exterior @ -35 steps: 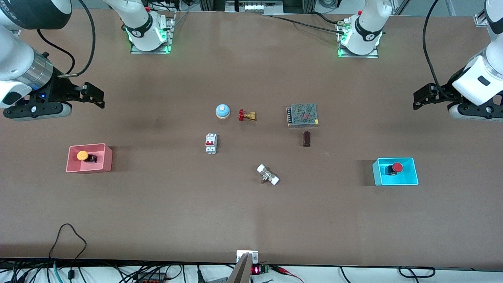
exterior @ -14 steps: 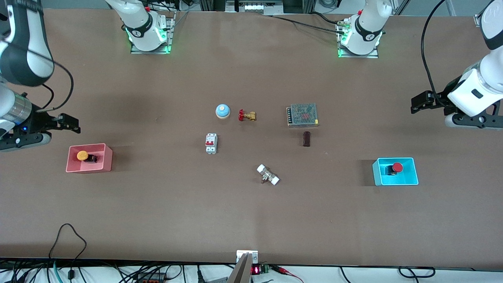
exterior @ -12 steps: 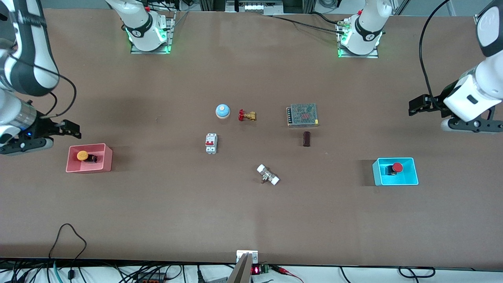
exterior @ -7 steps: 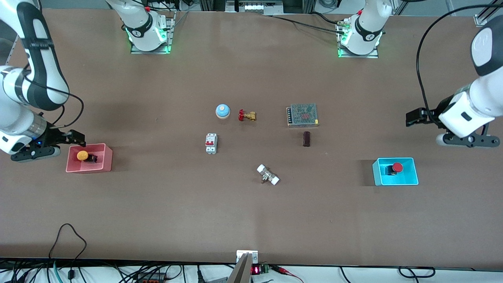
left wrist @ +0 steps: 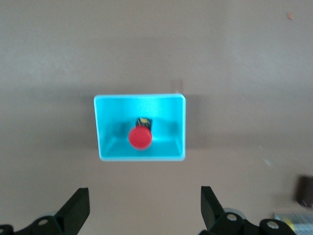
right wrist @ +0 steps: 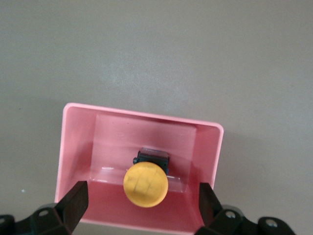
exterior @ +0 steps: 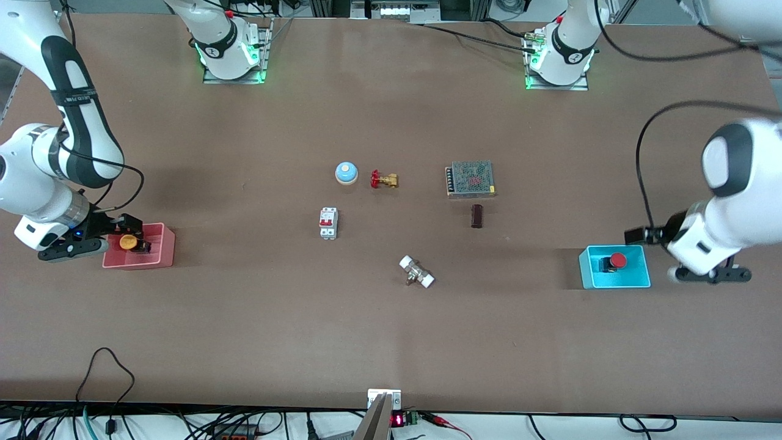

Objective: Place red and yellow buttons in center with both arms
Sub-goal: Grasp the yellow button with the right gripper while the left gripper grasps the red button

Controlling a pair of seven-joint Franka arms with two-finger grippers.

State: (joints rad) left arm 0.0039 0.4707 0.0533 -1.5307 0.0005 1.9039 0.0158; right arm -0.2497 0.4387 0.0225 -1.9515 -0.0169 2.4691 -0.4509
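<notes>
The yellow button (exterior: 127, 242) lies in the pink tray (exterior: 164, 249) at the right arm's end of the table. My right gripper (exterior: 129, 226) is open and empty, low over that tray. In the right wrist view its fingers (right wrist: 73, 203) stand wide on either side of the yellow cap (right wrist: 145, 185) inside the tray (right wrist: 142, 117). The red button (exterior: 618, 260) lies in the cyan tray (exterior: 588, 274) at the left arm's end. My left gripper (exterior: 640, 234) is open and empty, over the table beside that tray. The left wrist view shows the red cap (left wrist: 140, 138) in the cyan tray (left wrist: 142, 96), ahead of the gripper (left wrist: 144, 193).
Around the middle of the table stand a blue dome bell (exterior: 346, 173), a brass valve with a red handwheel (exterior: 383, 179), a white circuit breaker (exterior: 328, 222), a mesh-topped power supply (exterior: 470, 178), a small dark block (exterior: 476, 216) and a white-ended fitting (exterior: 416, 272).
Both arms have come down and toward the front camera. The right gripper has moved over the pink tray; the left gripper has moved to beside the cyan tray. The buttons have not moved.
</notes>
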